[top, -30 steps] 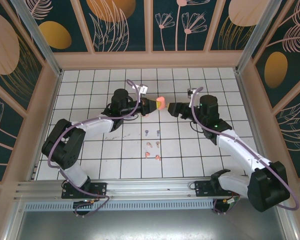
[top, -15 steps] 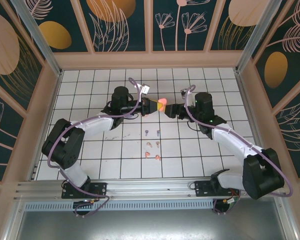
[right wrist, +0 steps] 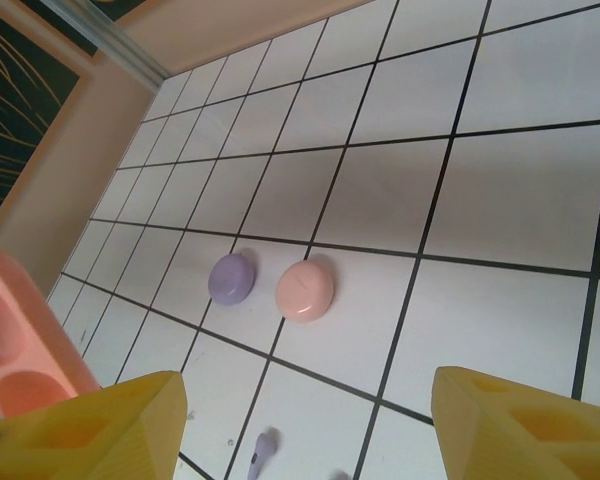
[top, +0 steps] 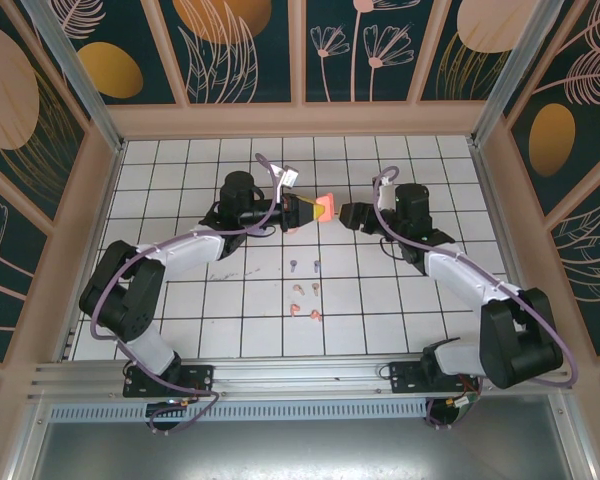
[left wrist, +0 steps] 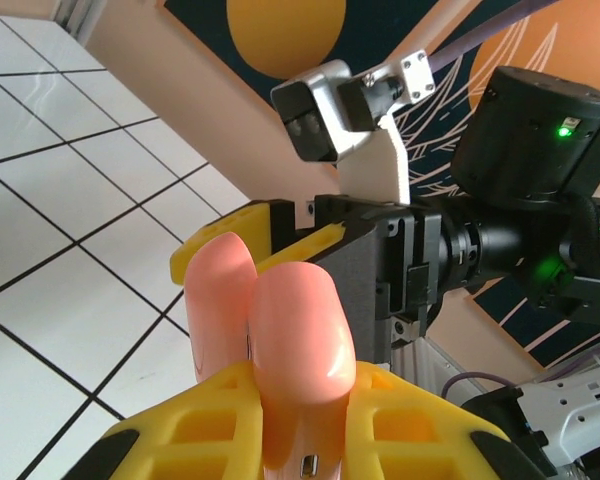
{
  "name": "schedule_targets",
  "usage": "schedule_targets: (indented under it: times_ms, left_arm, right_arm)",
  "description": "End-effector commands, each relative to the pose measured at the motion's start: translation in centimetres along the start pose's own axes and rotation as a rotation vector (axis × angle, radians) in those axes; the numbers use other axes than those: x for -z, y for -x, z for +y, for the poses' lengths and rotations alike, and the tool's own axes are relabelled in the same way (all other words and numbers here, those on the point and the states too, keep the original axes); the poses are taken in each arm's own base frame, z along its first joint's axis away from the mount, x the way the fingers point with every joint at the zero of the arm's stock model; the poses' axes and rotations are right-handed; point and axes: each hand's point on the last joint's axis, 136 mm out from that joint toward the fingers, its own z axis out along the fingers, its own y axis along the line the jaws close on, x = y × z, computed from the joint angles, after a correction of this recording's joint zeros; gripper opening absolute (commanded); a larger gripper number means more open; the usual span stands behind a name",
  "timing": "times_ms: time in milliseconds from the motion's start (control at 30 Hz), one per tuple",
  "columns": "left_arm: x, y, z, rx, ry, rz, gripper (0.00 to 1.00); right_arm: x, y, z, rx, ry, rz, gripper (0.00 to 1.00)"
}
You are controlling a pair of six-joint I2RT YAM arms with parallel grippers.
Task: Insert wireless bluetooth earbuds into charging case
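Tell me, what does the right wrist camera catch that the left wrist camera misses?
Right wrist view: two closed cases lying on the tiles, a lilac case and a pink case side by side, plus a lilac earbud nearer the camera. Left wrist view: the right arm facing it, its green light lit, and the left end effector clamped on the coral case. Shared: that coral case, the white tiled floor and the patterned wall.
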Motion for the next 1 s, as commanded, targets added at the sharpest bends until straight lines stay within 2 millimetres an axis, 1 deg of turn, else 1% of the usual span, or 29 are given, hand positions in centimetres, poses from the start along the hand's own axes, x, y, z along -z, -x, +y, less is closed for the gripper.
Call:
schedule_targets:
  times_ms: [0, 133, 267, 333, 600, 967]
  left_arm:
    - [0.3, 1.0, -2.0, -0.053, -0.052, -0.016, 0.00]
    - [0.3, 1.1, -2.3, -0.050, -0.069, -0.017, 0.00]
    - [0.4, 1.7, -2.9, -0.052, -0.090, -0.036, 0.00]
    - [0.6, 1.3, -2.8, -0.036, -0.095, -0.045, 0.00]
    - [0.8, 1.6, -3.3, -0.022, -0.126, -0.084, 0.00]
    - [0.8, 1.9, -3.4, -0.012, -0.143, -0.117, 0.00]
  right_arm:
    - [1.8, 0.2, 1.5, 0.012, 0.060, -0.031, 0.66]
    - [3.0, 0.0, 4.5, 0.029, 0.225, -0.031, 0.65]
    - [3.1, 0.5, 6.2, 0.013, 0.320, -0.034, 0.59]
    - [3.0, 0.8, 6.6, -0.001, 0.347, -0.040, 0.55]
    - [2.5, 1.5, 6.8, -0.038, 0.381, -0.056, 0.49]
    - [2.0, 1.5, 6.9, -0.058, 0.402, -0.051, 0.41]
